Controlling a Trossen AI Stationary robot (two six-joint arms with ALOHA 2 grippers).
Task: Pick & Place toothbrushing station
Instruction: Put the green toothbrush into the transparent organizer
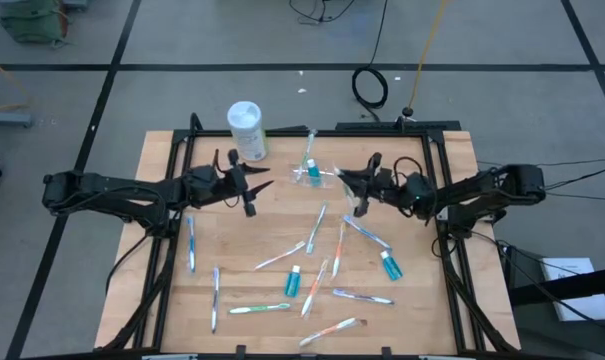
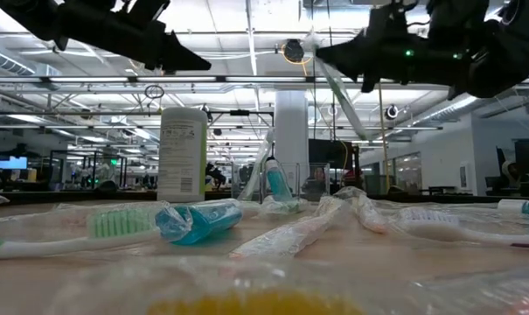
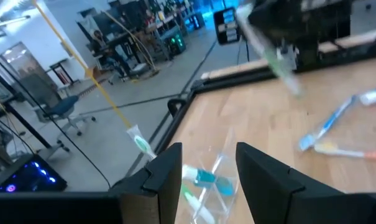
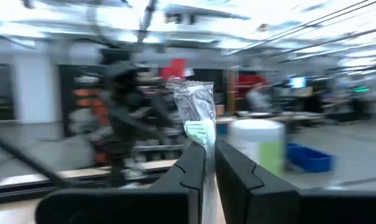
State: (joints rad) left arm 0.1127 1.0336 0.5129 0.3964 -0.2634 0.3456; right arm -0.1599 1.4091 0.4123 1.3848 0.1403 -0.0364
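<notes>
Wrapped toothbrushes point(image 1: 360, 296) and blue toothpaste tubes point(image 1: 293, 281) lie scattered across the near half of the wooden table point(image 1: 162, 310). Farther back, the right gripper point(image 1: 350, 181) holds a green-headed wrapped toothbrush point(image 4: 199, 130) clamped between its fingers, just beside the clear plastic cup point(image 1: 310, 167). The left gripper point(image 1: 250, 183) hovers with fingers spread and empty, and the white canister point(image 1: 247, 131), its label print unreadable, stands at the far edge.
</notes>
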